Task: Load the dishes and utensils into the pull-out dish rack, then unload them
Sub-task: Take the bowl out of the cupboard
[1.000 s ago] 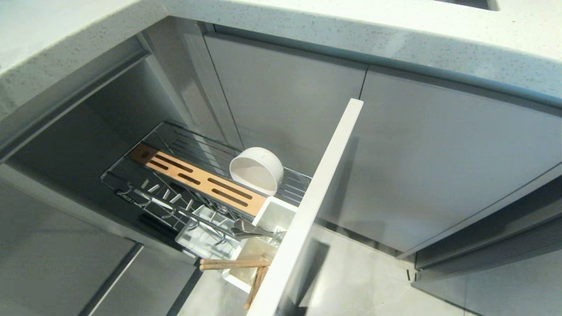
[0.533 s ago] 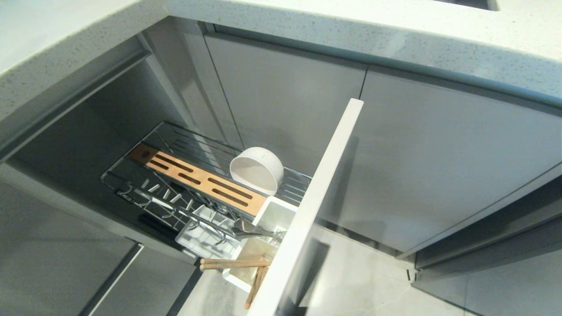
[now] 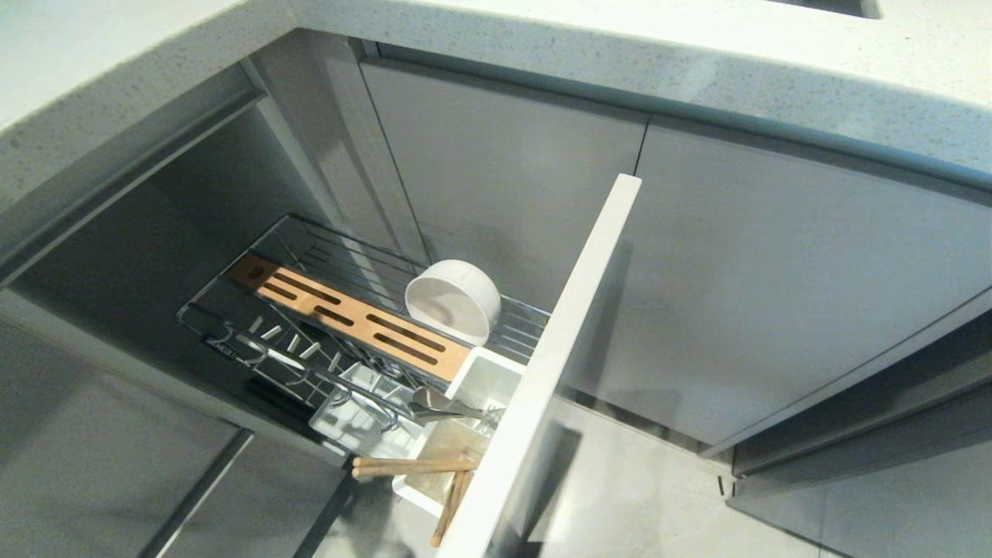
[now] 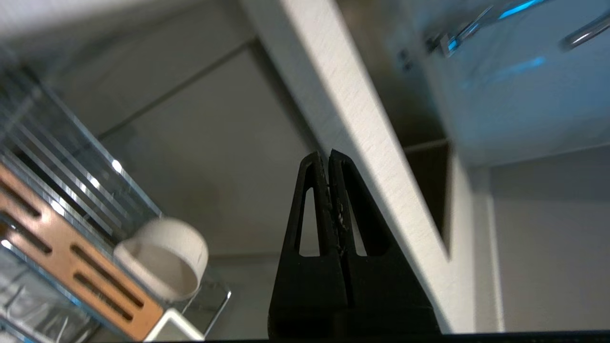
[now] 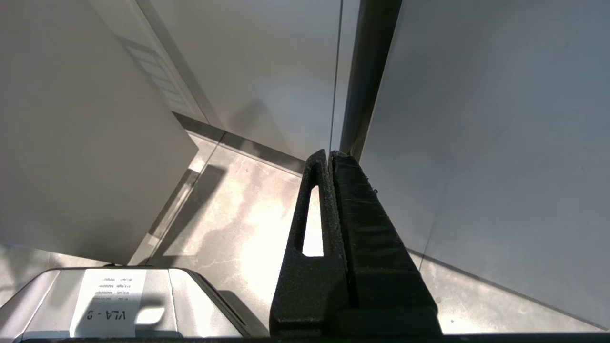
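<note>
Speckled pale stone countertop (image 3: 542, 46) runs across the top of the head view, with plain flat grey cabinet doors (image 3: 775, 279) beneath it and a light tiled floor (image 3: 635, 496) below.

Pull-out dish rack (image 3: 310, 256), a chrome wire basket, stands extended from the cabinet opening. Its tall narrow pale-grey front panel (image 3: 558, 341) is seen edge-on and slants across the middle of the head view. A slotted orange-brown wooden strip (image 3: 349, 318) lies along the basket.

Small plain white round bowl (image 3: 453, 301) rests on its side on the wire floor, its opening turned toward the wooden strip, just beside that strip.

White plastic cutlery caddy (image 3: 480, 380) sits at the panel end of the rack. A slim grey metal spoon (image 3: 446, 404) lies across it. About 4 thin light-wood chopsticks (image 3: 411, 466) stand in the caddy's near compartment, 2 leaning out level toward the left, the others angled downward past the rim. A white plastic tray (image 3: 356, 418) sits beside the caddy under the wire prongs.

Left gripper (image 4: 329, 157) hangs in the air near the front panel, black fingers pressed together with nothing between them; the bowl and strip show beyond it in its wrist view.

Right gripper (image 5: 330, 155) is parked low over the floor beside the cabinet doors, likewise closed and empty. Neither arm appears in the head view.
</note>
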Tool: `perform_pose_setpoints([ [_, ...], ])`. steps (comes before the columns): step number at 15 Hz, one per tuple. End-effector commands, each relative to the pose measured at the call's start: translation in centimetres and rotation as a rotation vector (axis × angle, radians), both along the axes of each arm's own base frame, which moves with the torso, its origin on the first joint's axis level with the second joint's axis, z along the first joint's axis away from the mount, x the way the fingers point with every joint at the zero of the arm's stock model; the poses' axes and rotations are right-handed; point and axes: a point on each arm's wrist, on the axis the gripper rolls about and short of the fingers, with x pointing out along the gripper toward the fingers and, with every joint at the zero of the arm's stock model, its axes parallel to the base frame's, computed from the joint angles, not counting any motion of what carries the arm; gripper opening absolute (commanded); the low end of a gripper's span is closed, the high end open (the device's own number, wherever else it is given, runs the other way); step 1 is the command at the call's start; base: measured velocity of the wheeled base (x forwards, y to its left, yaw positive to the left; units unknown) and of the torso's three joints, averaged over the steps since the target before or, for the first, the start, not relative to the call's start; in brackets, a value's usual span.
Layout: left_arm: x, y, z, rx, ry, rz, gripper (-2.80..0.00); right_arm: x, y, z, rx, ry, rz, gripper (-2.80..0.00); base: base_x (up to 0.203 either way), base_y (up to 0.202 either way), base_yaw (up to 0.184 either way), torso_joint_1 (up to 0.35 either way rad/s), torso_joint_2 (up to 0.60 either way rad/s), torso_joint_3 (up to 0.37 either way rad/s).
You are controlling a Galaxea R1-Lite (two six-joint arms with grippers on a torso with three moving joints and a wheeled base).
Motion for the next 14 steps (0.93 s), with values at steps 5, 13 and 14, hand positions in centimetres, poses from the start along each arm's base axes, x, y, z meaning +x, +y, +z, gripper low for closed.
perform_pose_setpoints([
  [5,5.6,-6.4,-5.9,0.128,0.305,-0.046,-2.80,0.0,0.0,0.0,0.000,0.002,0.001,-2.80,0.000,0.000,0.000,0.000,0.00,0.000],
  [13,7.9,-8.8,-10.6,0.146,0.512,-0.186,-2.80,0.0,0.0,0.0,0.000,0.002,0.001,-2.80,0.000,0.000,0.000,0.000,0.00,0.000],
  [14,8.4,-8.9,-10.9,0.150,0.523,-0.174,-2.80,0.0,0.0,0.0,0.000,0.002,0.001,-2.80,0.000,0.000,0.000,0.000,0.00,0.000],
])
